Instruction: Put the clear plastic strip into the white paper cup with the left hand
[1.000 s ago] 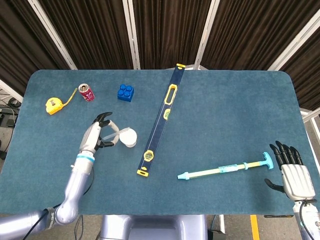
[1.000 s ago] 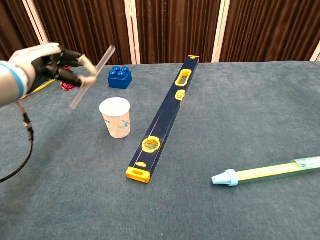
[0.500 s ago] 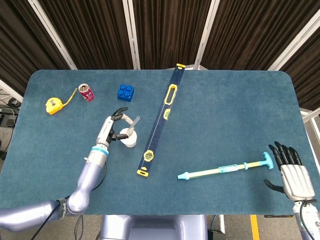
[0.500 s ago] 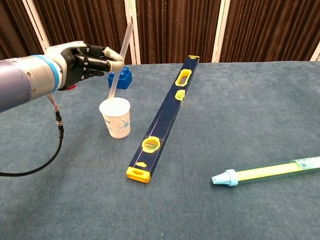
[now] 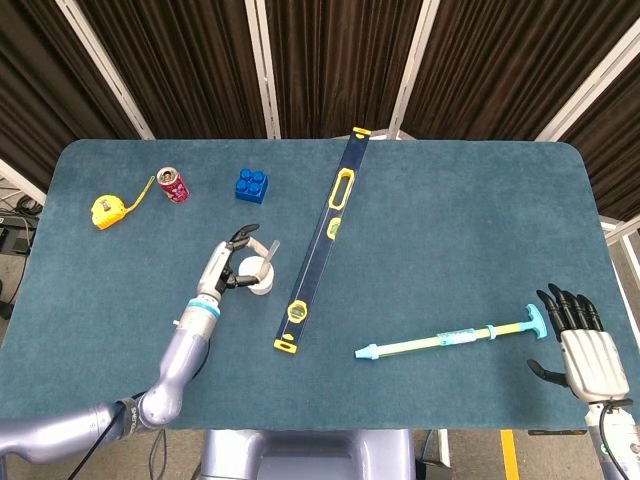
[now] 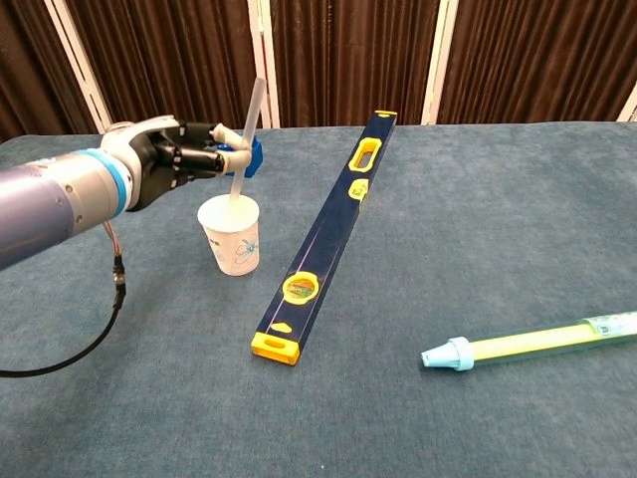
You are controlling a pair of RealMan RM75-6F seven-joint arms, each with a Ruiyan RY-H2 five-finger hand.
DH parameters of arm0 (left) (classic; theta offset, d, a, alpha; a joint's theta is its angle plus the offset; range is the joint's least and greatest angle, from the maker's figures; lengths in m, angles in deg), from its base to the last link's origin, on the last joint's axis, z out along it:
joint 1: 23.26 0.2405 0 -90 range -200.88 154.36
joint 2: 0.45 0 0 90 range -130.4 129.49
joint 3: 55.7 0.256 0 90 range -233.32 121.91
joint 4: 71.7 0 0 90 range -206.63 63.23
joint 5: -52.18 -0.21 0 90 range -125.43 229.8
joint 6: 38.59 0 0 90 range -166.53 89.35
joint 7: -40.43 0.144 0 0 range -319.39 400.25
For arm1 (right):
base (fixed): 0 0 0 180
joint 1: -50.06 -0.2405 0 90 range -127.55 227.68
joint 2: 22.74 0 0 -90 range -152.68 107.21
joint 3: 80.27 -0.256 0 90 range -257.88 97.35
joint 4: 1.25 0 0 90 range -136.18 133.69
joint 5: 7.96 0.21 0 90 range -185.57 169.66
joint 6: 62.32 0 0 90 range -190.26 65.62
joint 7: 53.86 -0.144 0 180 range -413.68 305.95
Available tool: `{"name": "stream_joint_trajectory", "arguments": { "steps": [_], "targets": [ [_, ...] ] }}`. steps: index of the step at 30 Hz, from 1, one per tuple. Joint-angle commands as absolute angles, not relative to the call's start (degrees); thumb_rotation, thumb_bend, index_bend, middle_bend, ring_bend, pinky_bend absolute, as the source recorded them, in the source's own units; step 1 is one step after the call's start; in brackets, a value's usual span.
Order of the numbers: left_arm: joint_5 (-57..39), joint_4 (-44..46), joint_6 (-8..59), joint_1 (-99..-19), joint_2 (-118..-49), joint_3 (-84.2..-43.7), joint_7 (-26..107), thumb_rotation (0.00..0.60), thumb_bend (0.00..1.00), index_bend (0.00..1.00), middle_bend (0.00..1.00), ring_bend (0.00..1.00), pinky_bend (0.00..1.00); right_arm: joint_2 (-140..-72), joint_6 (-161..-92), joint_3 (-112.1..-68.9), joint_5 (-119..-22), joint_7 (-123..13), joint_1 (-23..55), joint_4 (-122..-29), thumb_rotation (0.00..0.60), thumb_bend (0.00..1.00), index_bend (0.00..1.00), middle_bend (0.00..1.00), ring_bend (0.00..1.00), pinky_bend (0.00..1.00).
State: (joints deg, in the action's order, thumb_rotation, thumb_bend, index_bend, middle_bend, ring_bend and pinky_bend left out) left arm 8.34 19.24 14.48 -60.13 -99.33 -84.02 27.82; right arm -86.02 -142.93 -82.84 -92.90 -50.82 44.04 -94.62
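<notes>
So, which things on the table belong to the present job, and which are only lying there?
Job:
- clear plastic strip, pinched in the left hand, lower end in the cup
- white paper cup

Lying about:
- spirit level
- blue toy brick
- red can
- yellow tape measure
- hand pump
- right hand, open

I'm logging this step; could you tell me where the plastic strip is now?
Chest view, left side: the plastic strip stands nearly upright, lower end inside the paper cup, pinched by the left hand.

White cup [image 6: 232,234], blue floral print
</notes>
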Motion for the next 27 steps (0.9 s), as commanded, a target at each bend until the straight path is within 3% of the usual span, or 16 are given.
{"name": "stream_joint_trajectory", "arguments": {
  "steps": [1, 5, 14, 20, 27],
  "targets": [
    [6.91, 18.15, 13.72, -59.68, -99.56, -83.02, 26.49, 0.600, 0.41, 0.44, 0.01, 0.00, 0.00, -86.02, -142.93, -82.83, -92.93, -50.85, 44.04, -94.59, 0.600, 0.15, 0.04, 0.00, 0.00, 0.00],
    [4.85, 18.09, 12.94, -58.77, -98.80, -82.13, 24.32, 0.600, 0.38, 0.39, 0.00, 0.00, 0.00, -86.02, -142.94, -82.79, -92.98, -50.83, 44.04, -94.56, 0.600, 0.15, 0.04, 0.00, 0.00, 0.00],
    [1.54, 20.99, 13.91, -56.07, -95.93, -80.69, 21.52, 0.600, 0.38, 0.38, 0.00, 0.00, 0.00, -86.10, -143.09, -82.80, -92.92, -50.54, 44.11, -94.60, 0.600, 0.15, 0.04, 0.00, 0.00, 0.00],
    [-6.49, 24.31, 17.86, -52.99, -90.41, -75.67, 25.99, 0.600, 0.38, 0.37, 0.00, 0.00, 0.00, -86.20, -143.17, -82.84, -92.81, -50.28, 44.15, -94.56, 0.600, 0.15, 0.04, 0.00, 0.00, 0.00],
    [-11.43, 30.56, 25.70, -48.75, -77.82, -65.74, 49.53, 0.600, 0.38, 0.34, 0.00, 0.00, 0.00, -86.34, -143.27, -82.87, -92.72, -49.69, 44.18, -94.60, 0.600, 0.15, 0.04, 0.00, 0.00, 0.00]
  ]
}}
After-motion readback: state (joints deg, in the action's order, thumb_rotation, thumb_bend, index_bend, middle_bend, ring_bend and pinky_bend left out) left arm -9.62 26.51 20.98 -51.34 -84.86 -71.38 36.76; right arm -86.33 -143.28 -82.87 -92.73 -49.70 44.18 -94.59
